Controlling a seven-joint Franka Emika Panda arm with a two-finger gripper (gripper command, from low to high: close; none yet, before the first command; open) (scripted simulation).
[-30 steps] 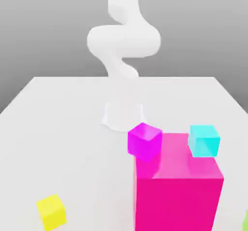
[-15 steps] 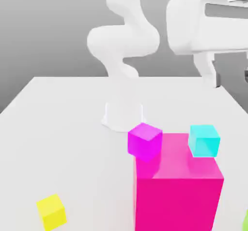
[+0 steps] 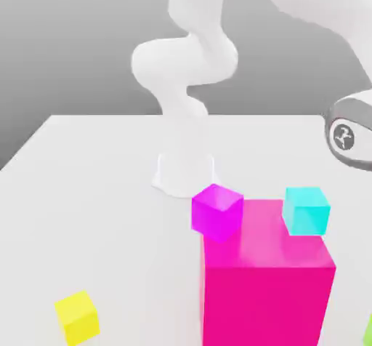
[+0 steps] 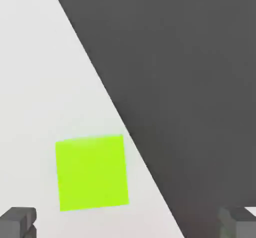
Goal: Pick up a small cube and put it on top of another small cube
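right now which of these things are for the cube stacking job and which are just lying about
For the job:
- lime-green cube, near the table edge
- pincer, open, nothing between its fingers

Just lying about, unless one is the cube to stack on:
- yellow cube
- magenta cube
- cyan cube
- big pink block

Four small cubes, seemingly, and one big pink block [image 3: 265, 304].

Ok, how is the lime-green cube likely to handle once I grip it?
The lime-green cube looks solid and straight-edged, so it probably stays stiff under a squeeze. Its flat faces suggest it would slide rather than roll if nudged. It sits near the table's edge, so a push that way might tip it off.
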